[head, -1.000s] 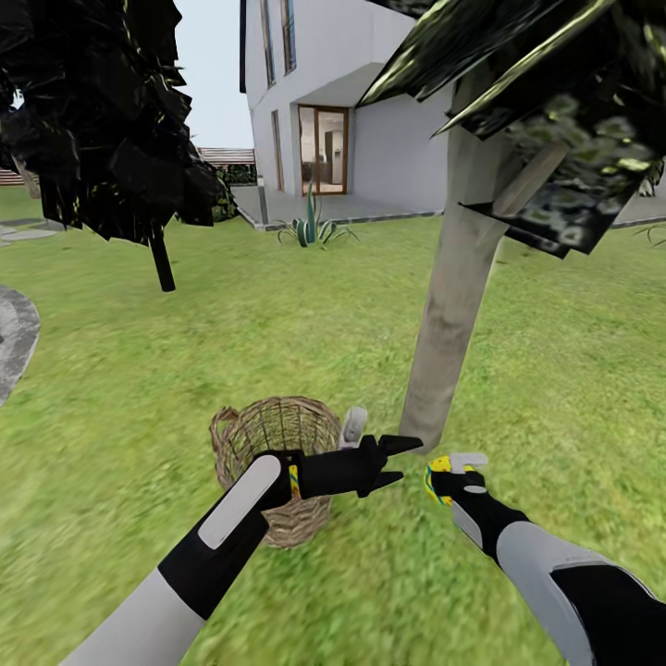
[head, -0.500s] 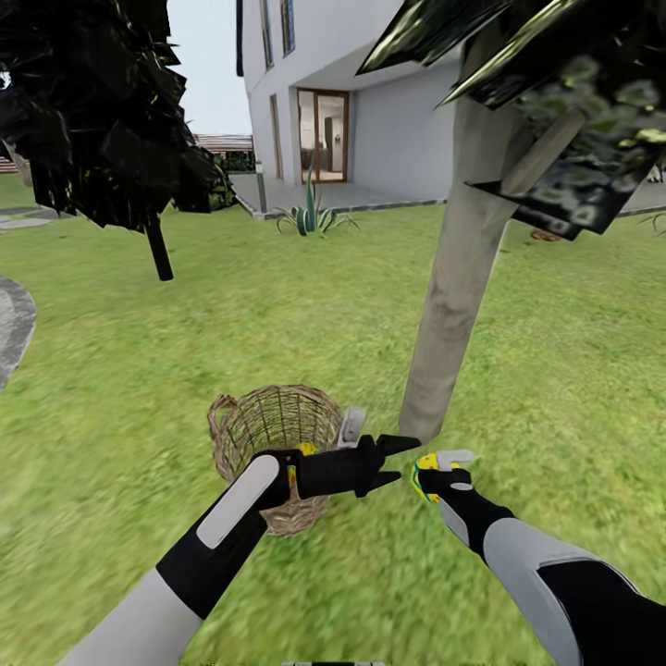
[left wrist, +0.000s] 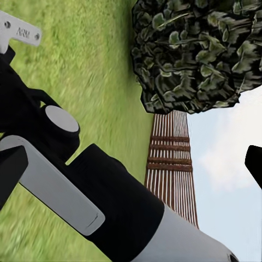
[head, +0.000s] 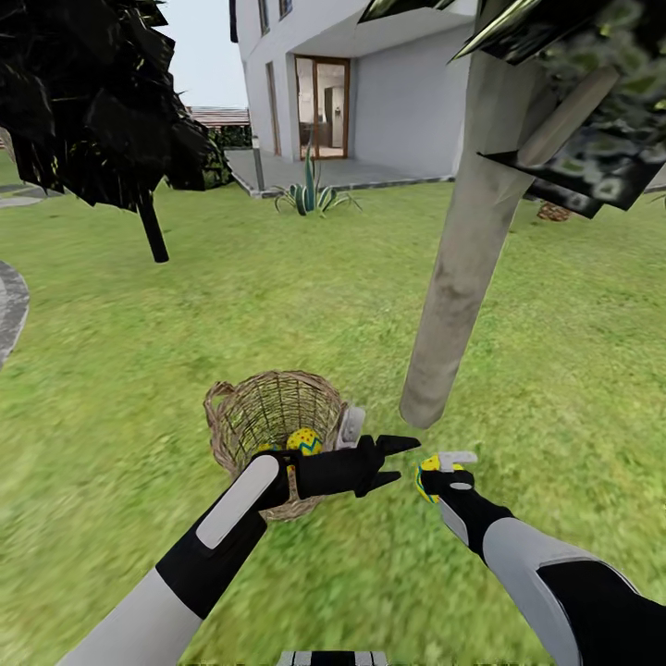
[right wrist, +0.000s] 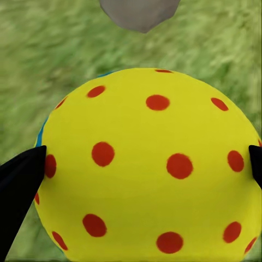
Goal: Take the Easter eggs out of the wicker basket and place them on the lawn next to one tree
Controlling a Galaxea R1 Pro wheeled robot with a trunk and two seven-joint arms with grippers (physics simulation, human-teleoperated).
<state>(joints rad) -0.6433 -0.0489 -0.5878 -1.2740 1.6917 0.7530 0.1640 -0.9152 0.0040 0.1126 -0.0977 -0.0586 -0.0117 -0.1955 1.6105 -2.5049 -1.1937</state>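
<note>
Home garden, seemingly: lawn (head: 277, 296), trees, house (head: 370, 83).

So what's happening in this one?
The robot is moving Easter eggs out of a wicker basket on the lawn. Its right gripper holds one egg low over the grass near the pale tree trunk. The left gripper is open, empty, beside the basket, where other eggs remain.

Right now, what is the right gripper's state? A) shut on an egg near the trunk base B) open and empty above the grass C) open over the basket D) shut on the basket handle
A: the right gripper has its jaws closed on a yellow, red-dotted Easter egg, over the lawn near the tree trunk base.
</note>
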